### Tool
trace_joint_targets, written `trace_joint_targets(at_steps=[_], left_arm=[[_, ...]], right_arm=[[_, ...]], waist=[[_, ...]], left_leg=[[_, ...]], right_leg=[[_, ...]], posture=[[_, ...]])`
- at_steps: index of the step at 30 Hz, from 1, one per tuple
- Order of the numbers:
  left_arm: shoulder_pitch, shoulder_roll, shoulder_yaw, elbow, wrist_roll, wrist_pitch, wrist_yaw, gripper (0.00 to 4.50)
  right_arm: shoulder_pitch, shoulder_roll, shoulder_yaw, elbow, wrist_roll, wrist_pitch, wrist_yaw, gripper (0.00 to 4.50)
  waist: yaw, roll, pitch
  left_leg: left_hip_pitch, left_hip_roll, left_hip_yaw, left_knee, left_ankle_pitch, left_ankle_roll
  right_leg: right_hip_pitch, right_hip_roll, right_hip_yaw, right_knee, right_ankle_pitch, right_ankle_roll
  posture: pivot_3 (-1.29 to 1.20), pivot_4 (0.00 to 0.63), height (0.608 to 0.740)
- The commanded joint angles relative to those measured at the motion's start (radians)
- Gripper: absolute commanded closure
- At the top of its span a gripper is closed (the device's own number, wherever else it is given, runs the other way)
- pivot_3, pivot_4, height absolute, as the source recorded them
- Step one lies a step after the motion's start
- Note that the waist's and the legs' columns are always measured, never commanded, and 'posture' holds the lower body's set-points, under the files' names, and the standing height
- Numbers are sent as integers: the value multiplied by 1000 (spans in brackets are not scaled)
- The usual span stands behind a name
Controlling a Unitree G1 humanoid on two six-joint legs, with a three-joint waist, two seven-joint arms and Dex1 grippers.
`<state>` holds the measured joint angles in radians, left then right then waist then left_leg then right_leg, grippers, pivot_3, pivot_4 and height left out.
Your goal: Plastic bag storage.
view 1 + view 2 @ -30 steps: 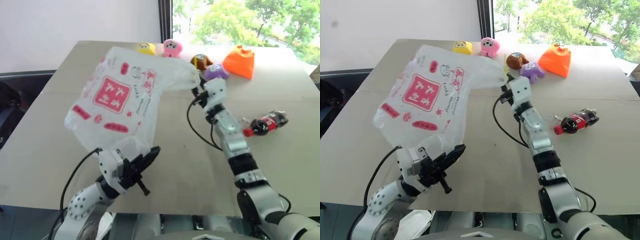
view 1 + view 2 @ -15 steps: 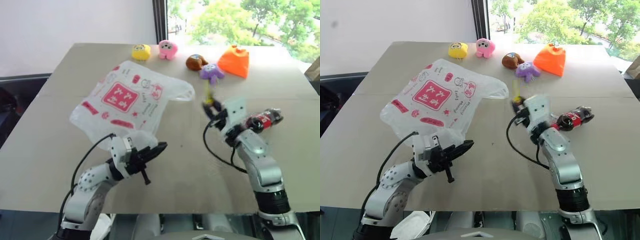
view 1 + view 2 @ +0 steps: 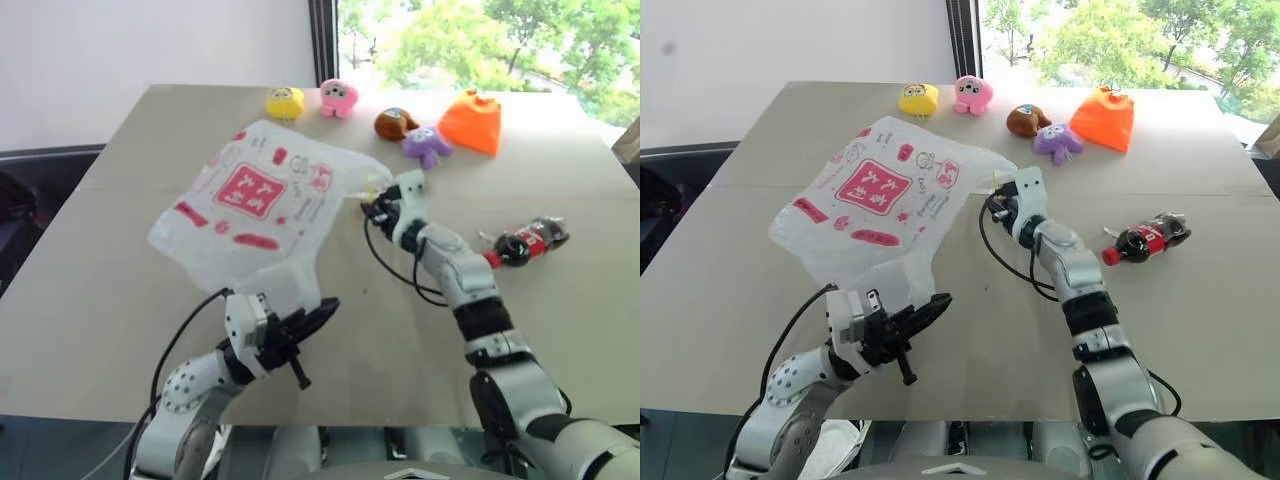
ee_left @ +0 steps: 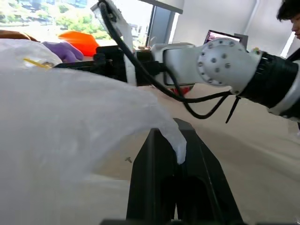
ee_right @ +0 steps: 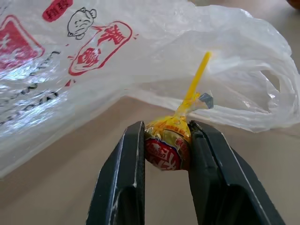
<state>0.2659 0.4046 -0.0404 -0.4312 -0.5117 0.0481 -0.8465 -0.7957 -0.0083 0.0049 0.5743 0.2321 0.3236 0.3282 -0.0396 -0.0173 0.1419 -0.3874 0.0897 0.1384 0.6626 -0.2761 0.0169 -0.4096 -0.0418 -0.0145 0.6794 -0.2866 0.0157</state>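
The plastic bag [image 3: 255,200], thin white with red print, lies mostly flat on the brown table [image 3: 120,300], with only its near corner held up. My left gripper [image 3: 328,305] is shut on that corner; the film is pinched between its black fingers [image 4: 154,178]. Beside the bag's loop handles [image 5: 262,93], my right gripper [image 3: 372,205] is shut on a lollipop [image 5: 166,143] with a yellow and red wrapper. Its yellow stick points at the bag.
Along the table's far edge sit a yellow plush [image 3: 285,102], a pink plush [image 3: 340,97], a brown plush [image 3: 397,123], a purple plush [image 3: 427,145] and an orange pouch [image 3: 476,122]. A cola bottle [image 3: 527,242] lies at the right. A person [image 4: 290,14] stands beyond the table.
My right gripper, holding the lollipop, swung away to near the bottle and has come back left to the bag's handles. The bag has sunk lower. My left gripper kept its hold.
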Motion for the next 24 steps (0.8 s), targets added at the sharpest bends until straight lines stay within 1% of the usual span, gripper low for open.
trace_joint_targets(at_steps=[1, 4, 7, 9, 12, 15, 18, 21, 24], left_arm=[[16, -7, 3, -62, 10, -27, 24, 4500], [19, -7, 9, -67, 14, -32, 38, 4500], [17, -4, 15, -63, 12, -35, 45, 4500], [13, -1, 18, -59, 7, -34, 45, 4500], [3, 3, 16, -40, 8, -37, 32, 4500], [-10, 5, 16, -26, 8, -38, 26, 4500], [-17, 6, 19, -20, 6, -38, 22, 4500], [-17, 5, 15, -18, 8, -40, 19, 4500], [-16, 6, 15, -16, 11, -42, 15, 4500]], right_arm=[[-107, -4, -51, 206, -36, -146, -76, 3757], [-125, -6, -76, 275, -44, -200, -102, 3757], [-91, -16, -111, 268, -42, -212, -159, 3757], [-66, -17, -116, 228, -43, -216, -165, 3757], [7, -11, -62, 45, -45, -186, -87, 3757], [97, -4, -30, -168, 0, -44, -44, 3757], [157, -7, -22, -293, 38, 109, -33, 3757], [177, -12, -33, -314, 52, 193, -47, 3757], [169, -7, -65, -286, 59, 229, -87, 3757]], waist=[[-1, 0, 0], [-1, 0, 0], [-2, 0, 0], [-2, 0, 0], [-1, 0, 0], [-2, 0, 0], [-2, 1, 0], [-1, 1, 0], [-1, 1, 0]], left_leg=[[0, 0, 0, 0, 0, 0], [-1, 0, 0, 0, 0, 0], [-4, 0, -1, 0, 0, 0], [-6, 1, -2, 1, 0, 0], [-7, 1, -3, 2, 0, 0], [-8, 1, -3, 2, 0, 0], [-8, 1, -4, 2, 0, 0], [-8, 1, -4, 3, 0, 0], [-8, 1, -4, 3, 0, 0]], right_leg=[[0, 0, 0, 0, 0, 0], [0, 0, 0, -1, 0, 0], [-3, -1, 1, 0, 0, 0], [-4, -1, 0, 0, 0, 0], [-4, -1, 0, 0, 0, 0], [-5, -1, 0, 0, 0, 0], [-5, 0, 0, 0, 0, 0], [-5, 0, -1, 0, 0, 0], [-5, -1, -1, 0, 0, 0]], posture=[[0, 150, 740], [0, 150, 740], [0, 150, 740], [0, 150, 740], [0, 150, 740], [0, 150, 740], [0, 150, 740], [0, 150, 740], [0, 150, 740]])
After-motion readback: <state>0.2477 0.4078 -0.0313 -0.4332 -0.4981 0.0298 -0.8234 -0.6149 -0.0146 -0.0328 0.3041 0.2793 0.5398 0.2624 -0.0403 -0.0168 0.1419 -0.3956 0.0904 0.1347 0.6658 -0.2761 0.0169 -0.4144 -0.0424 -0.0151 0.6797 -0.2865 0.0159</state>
